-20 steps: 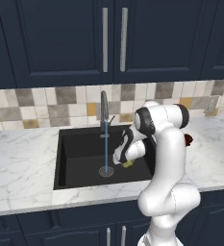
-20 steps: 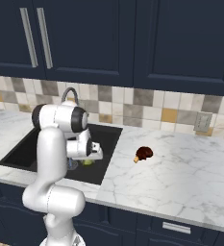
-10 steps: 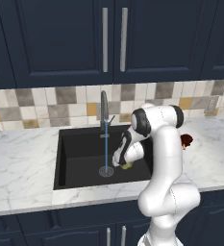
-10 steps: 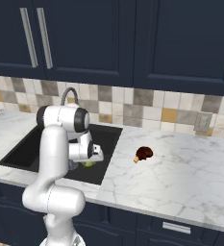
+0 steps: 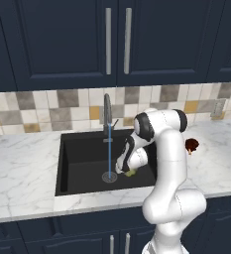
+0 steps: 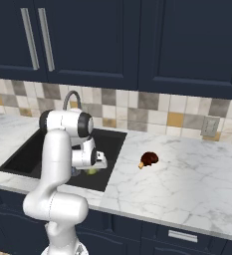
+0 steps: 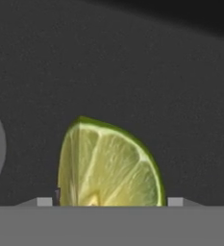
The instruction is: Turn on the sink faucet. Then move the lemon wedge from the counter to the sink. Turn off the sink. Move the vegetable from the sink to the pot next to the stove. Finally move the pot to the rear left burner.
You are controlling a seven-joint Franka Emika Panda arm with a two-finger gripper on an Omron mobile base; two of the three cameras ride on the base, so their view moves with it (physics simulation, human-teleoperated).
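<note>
The lemon wedge [image 7: 108,163], yellow-green, sits between my two fingertips [image 7: 43,202] low inside the black sink [image 5: 82,158], just right of the round grey drain [image 5: 108,177]. My gripper [image 5: 128,169] is shut on the wedge [image 5: 132,173], close above the basin floor. From the right base view the gripper [image 6: 90,168] and the wedge [image 6: 91,171] show near the sink's [image 6: 23,154] right wall. The sink faucet [image 5: 107,111] stands behind the basin and a thin stream of water [image 5: 109,158] falls from it onto the drain. The pot and the stove are out of view.
A dark reddish-brown round lump [image 5: 191,145] lies on the white marble counter [image 5: 18,168] to the right of the sink; it also shows as a lump [image 6: 149,159] in the right base view. Dark cabinets and a tiled backsplash rise behind.
The hand has sunk a little lower and slightly left into the basin with the wedge in it. The water keeps running.
</note>
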